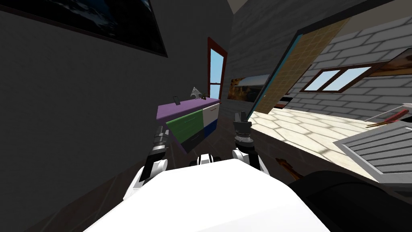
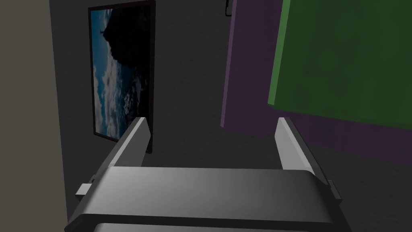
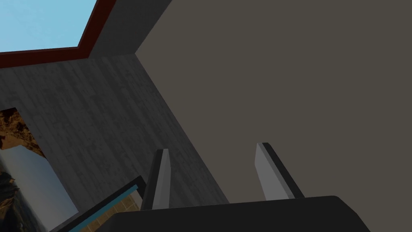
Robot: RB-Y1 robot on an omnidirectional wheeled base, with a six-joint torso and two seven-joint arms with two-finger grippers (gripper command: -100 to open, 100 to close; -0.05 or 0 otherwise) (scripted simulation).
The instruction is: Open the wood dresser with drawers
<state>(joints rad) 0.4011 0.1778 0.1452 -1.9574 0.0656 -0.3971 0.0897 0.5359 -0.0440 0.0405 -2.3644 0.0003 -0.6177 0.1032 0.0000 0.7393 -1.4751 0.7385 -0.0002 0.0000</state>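
By the dark grey wall, the purple dresser with green, white and blue fronts (image 1: 182, 108) is seen just beyond the released left gripper (image 2: 212, 119); the right gripper (image 3: 212, 148) is likewise spread.

No text, label, brand, number or sign was readable in any view.
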